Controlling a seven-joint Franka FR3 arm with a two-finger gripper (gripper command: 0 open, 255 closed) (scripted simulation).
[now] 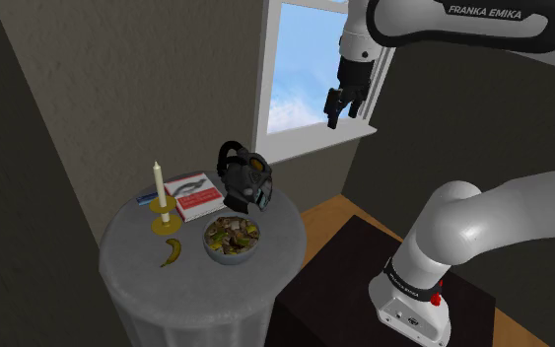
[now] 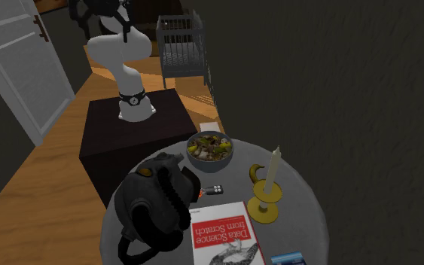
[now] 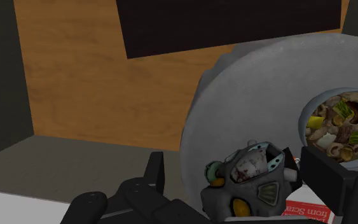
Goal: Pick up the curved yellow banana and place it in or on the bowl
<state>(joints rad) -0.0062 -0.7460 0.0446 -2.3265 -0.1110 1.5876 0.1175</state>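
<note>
The task looks to be at its first step, the approach: the gripper [image 1: 335, 110] hangs high above the table, its fingers spread apart and holding nothing. The banana [image 1: 172, 252] lies on the round table [image 1: 132, 261] just beside the bowl, near the candlestick [image 1: 164, 223]. The next move calls for a long descent to the banana's side of the bowl, bringing the fingers down astride the fruit.

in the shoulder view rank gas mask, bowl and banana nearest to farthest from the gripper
1. gas mask, on the table's window side, below the gripper
2. bowl, at the table's near edge
3. banana, to the view's left of the bowl
</note>
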